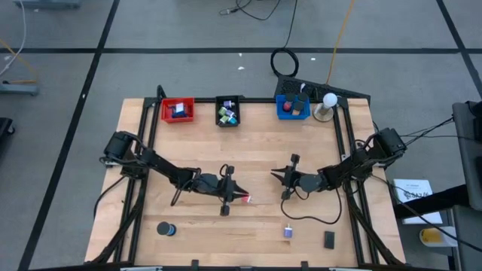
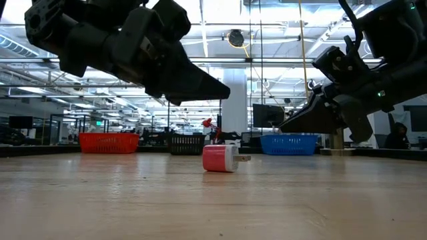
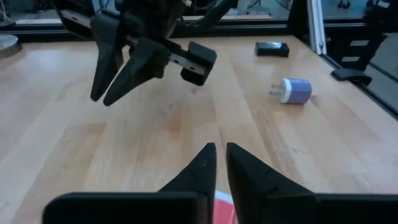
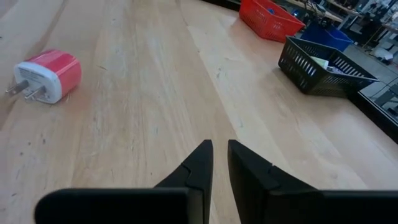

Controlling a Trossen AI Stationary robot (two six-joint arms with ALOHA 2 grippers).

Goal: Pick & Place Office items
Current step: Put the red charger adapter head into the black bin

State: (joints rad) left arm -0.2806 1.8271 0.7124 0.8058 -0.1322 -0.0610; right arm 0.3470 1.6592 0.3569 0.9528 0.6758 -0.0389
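overhead looks straight down, low camera level, wrist cameras close, all share table [image 1: 248, 226]

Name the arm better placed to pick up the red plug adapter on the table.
Left. The left gripper hangs right beside the red plug adapter, empty, fingers nearly together. The right gripper sits farther off across bare wood, also empty.

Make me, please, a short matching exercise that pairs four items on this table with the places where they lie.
Things:
1. red wall plug
2. purple wall plug
3. black block
4. black and blue roll

Places:
A. near front corner on the right arm's side
B. near front edge on the left arm's side
C. table middle, just past the left gripper
D. near front edge, beside the black block

Pairs: 1-C, 2-D, 3-A, 4-B
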